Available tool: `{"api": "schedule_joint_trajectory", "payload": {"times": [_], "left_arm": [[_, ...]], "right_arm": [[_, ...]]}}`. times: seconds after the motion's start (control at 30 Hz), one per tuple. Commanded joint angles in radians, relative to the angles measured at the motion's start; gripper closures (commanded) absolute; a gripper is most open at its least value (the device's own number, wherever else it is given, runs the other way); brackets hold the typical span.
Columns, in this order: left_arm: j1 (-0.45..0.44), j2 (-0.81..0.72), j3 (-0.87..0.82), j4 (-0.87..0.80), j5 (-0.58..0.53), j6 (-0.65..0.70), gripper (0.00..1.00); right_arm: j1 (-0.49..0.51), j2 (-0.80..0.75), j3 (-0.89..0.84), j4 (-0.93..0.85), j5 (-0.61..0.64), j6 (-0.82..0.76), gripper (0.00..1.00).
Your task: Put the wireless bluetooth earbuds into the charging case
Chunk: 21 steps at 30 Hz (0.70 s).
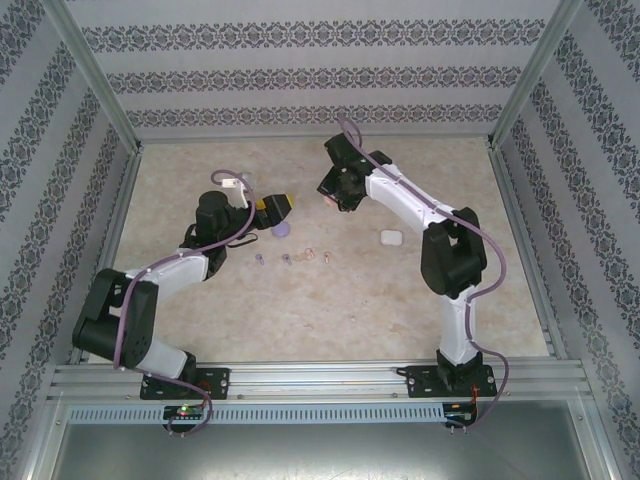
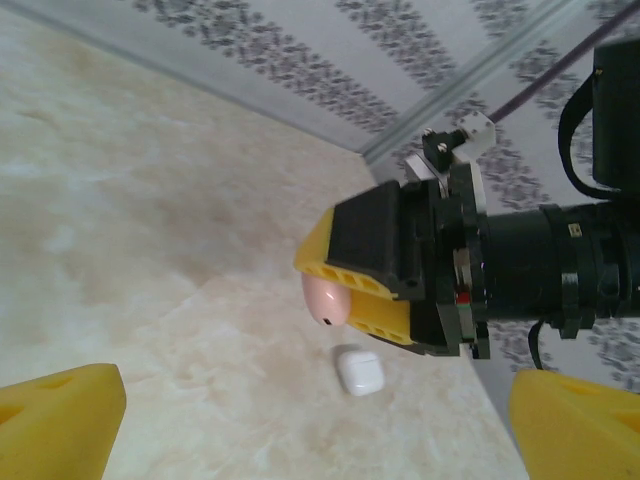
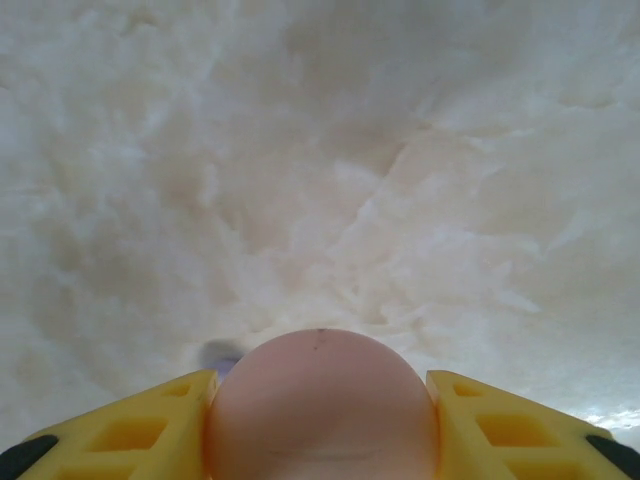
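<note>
One pink case (image 2: 322, 300) (two others (image 1: 390, 237)), perhaps five earbuds (image 1: 297, 257).

Bench (image 1: 330, 310) in front of me: pale beige marble-look top with cloudy veining. Walls (image 1: 300, 70) on three sides, papered grey-white with bands of dark floral ornament. The back one runs across the top of the overhead frame, the side ones slant down left and right. Bare metal left post (image 1: 95, 75) and right post (image 1: 535, 70) run up from the back corners. Aluminium rail (image 1: 320, 378) spans the bottom, slotted strip (image 1: 320, 412) just below it, grey panel (image 1: 320, 455) under that.
</note>
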Motion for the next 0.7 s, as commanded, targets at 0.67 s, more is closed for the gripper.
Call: {"api": "schedule_joint_trajectory", "payload": {"times": [0.67], "left_arm": [[-0.149, 0.338, 0.128, 0.420, 0.029, -0.140, 0.35]], "right_arm": [[0.030, -0.187, -0.186, 0.170, -0.061, 0.294, 0.52]]}}
